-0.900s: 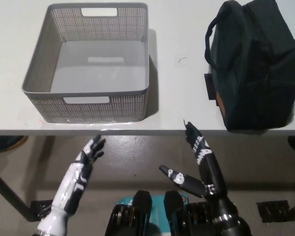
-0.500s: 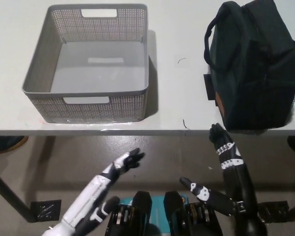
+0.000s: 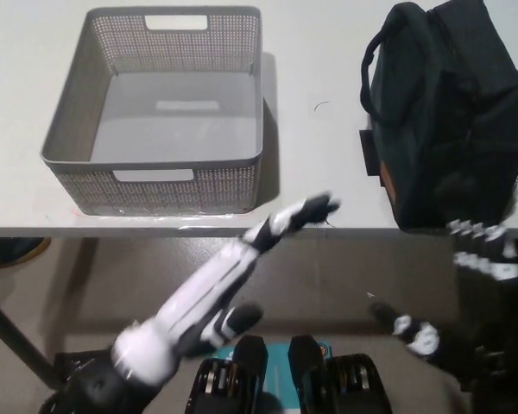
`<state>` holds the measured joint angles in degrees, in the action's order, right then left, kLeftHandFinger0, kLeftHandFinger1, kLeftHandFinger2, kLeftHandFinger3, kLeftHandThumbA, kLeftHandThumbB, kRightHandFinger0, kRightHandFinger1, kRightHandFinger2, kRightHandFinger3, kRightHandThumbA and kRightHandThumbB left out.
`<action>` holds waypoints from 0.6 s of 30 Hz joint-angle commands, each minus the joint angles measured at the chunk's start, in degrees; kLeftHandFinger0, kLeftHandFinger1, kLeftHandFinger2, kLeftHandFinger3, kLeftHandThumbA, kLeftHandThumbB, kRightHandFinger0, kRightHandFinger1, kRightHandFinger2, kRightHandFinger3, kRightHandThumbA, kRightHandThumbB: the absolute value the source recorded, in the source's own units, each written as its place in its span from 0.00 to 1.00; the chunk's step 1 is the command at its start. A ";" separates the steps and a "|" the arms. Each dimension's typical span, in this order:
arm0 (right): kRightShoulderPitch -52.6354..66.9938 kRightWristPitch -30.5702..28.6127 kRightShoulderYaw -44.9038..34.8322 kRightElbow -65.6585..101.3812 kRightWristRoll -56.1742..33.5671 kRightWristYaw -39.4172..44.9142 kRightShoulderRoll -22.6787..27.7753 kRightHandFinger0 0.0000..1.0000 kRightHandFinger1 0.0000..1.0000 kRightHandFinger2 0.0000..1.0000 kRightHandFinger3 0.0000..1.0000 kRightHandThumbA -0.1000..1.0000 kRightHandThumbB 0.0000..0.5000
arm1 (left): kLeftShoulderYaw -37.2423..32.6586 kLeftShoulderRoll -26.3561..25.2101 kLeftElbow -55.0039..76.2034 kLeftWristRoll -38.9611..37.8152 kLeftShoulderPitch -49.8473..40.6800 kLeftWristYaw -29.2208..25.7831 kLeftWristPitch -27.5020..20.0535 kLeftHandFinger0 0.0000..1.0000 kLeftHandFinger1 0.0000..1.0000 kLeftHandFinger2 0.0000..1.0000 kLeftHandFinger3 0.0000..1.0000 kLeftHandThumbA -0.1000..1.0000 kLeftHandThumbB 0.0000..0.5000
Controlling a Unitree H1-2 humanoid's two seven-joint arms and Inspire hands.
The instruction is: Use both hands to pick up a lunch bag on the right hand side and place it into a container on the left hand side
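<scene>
White left hand point(image 3: 242, 276) now swung up toward 1 o'clock from its earlier low spot at 7, fingers point(image 3: 306, 210) apart and stretched, tips reaching the table point(image 3: 311, 164) edge, holding nothing. Black right hand point(image 3: 475, 285) shifted out toward 4 o'clock, fingers spread and empty, tips over the lower part of the lunch bag point(image 3: 445, 112). Lunch bag unmoved at 2 o'clock on the table, well apart from the empty grey container point(image 3: 155, 177) at 10 o'clock.
</scene>
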<state>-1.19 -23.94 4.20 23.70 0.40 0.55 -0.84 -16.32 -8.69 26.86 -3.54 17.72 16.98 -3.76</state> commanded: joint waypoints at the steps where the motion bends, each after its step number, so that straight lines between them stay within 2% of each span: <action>1: -3.80 -1.43 -5.14 2.89 -3.38 -2.53 1.95 1.00 1.00 1.00 1.00 1.00 0.30 | 1.05 3.09 -2.49 3.43 7.68 -1.65 3.41 1.00 1.00 1.00 1.00 1.00 0.50; 2: -4.29 -1.24 -6.23 3.02 -3.73 -2.64 2.49 1.00 1.00 1.00 1.00 1.00 0.29 | 1.22 3.75 -3.21 4.43 8.98 -2.05 4.15 1.00 1.00 1.00 1.00 1.00 0.51; 5: -7.00 1.15 -12.32 2.88 -4.11 -5.38 4.41 1.00 1.00 1.00 1.00 1.00 0.38 | 1.59 7.14 -9.77 7.55 15.66 -3.71 4.13 1.00 1.00 1.00 1.00 1.00 0.52; 7: -8.04 1.93 -14.35 2.23 -5.48 -5.48 5.58 1.00 1.00 1.00 1.00 1.00 0.39 | 1.83 8.83 -12.05 7.83 17.59 -4.24 4.97 1.00 1.00 1.00 1.00 1.00 0.53; 10: -10.10 3.00 -17.27 0.03 -7.64 -5.53 8.23 1.00 1.00 1.00 1.00 1.00 0.38 | 2.26 11.66 -16.65 7.80 20.82 -5.38 7.64 1.00 1.00 1.00 1.00 1.00 0.64; 11: -11.09 4.03 -18.30 -0.96 -8.89 -5.67 9.21 1.00 1.00 1.00 1.00 1.00 0.41 | 2.87 13.35 -19.76 6.51 22.00 -5.88 7.14 1.00 1.00 1.00 1.00 1.00 0.58; 14: -13.23 6.83 -19.90 -2.64 -10.61 -6.32 10.45 1.00 1.00 1.00 1.00 1.00 0.46 | 4.06 15.26 -24.61 4.65 23.19 -5.85 6.06 1.00 1.00 1.00 1.00 1.00 0.54; 18: -16.31 9.95 -22.70 -5.23 -12.90 -7.20 12.68 1.00 1.00 1.00 1.00 1.00 0.39 | 6.33 17.64 -30.77 1.67 25.10 -5.46 5.01 1.00 1.00 1.00 1.00 1.00 0.52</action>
<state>-13.87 -18.76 -16.14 19.62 -7.66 -4.54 9.67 -12.38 7.04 -0.54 1.30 39.29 13.39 1.70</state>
